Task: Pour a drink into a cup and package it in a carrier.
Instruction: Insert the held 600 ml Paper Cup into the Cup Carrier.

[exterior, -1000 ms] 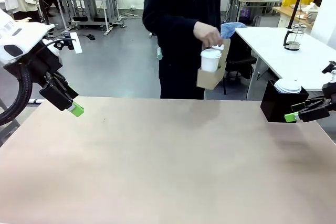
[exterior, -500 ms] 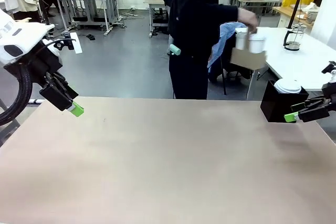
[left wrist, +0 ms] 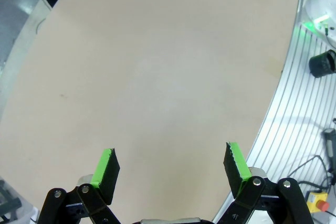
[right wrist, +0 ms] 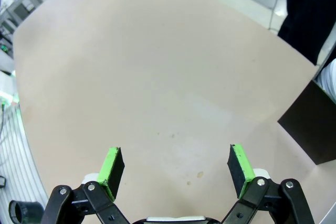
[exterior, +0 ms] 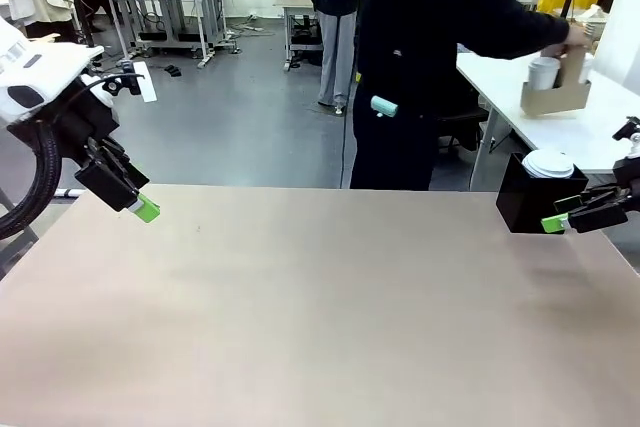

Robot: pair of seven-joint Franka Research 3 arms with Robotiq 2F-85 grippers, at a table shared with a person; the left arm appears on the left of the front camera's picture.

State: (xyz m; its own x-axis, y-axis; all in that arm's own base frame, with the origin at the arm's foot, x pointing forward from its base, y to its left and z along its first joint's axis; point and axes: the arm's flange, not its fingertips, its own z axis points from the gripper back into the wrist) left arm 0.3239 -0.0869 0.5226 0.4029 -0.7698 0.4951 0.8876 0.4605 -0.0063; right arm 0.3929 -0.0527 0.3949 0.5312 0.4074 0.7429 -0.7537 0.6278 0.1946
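My front camera sits between the arms, looking across the bare beige tabletop [exterior: 320, 307] toward the room beyond. Each wrist camera looks steeply down along its own green-padded pincer, left [left wrist: 170, 167] and right [right wrist: 176, 165], close above that same surface. The right wrist and front views share the black cube-shaped box [right wrist: 314, 124].

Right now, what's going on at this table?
The person's hand is setting the carrier, with a cup in it, on a white table behind the work table. Both arms hang idle: the left gripper and right gripper are open and empty. A black box topped with a white lid sits by the right gripper.
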